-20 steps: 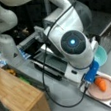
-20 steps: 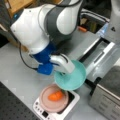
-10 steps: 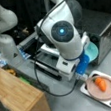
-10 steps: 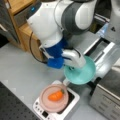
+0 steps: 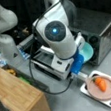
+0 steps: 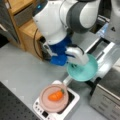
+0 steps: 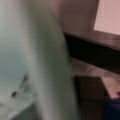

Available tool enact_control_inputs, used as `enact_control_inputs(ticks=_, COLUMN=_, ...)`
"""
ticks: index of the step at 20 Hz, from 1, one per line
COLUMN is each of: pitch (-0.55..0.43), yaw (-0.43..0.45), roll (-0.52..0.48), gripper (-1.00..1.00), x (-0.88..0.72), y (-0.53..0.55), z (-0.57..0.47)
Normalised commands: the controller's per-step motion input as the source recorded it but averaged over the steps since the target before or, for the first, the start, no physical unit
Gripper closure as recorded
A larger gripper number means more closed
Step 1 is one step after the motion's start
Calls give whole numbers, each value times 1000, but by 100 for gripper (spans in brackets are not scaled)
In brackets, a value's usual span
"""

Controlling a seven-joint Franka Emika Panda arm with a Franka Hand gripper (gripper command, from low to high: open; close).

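One gripper (image 6: 75, 65) in play, clenched on the near rim of a teal bowl (image 6: 85, 70), carrying it off the table. In a front view the bowl sits at roughly 4 o'clock from frame centre; it also shows in a front view (image 5: 86, 51) at about 3 o'clock, tilted, against the dark oven (image 5: 99, 30). Wrist view: bowl (image 7: 27, 62) fills the left half, blurred. Pink plate (image 6: 46, 100) with a carrot (image 6: 55, 96) sits on a white scale (image 6: 71, 103), at 7 o'clock from the bowl, apart from it. Wooden cabinet (image 6: 22, 22) at 10 o'clock.
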Motion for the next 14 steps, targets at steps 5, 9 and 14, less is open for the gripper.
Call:
enact_control_inputs(ticks=5, pitch=-322, yaw=-170, roll=59, gripper=100, x=-692, y=-2, z=-196)
enact_control_inputs(ticks=9, pitch=-342, yaw=-196, roll=54, gripper=100, x=-633, y=42, z=-150)
enact_control_inputs(ticks=14, pitch=-323, yaw=-179, roll=66, gripper=100, x=-502, y=95, z=-109)
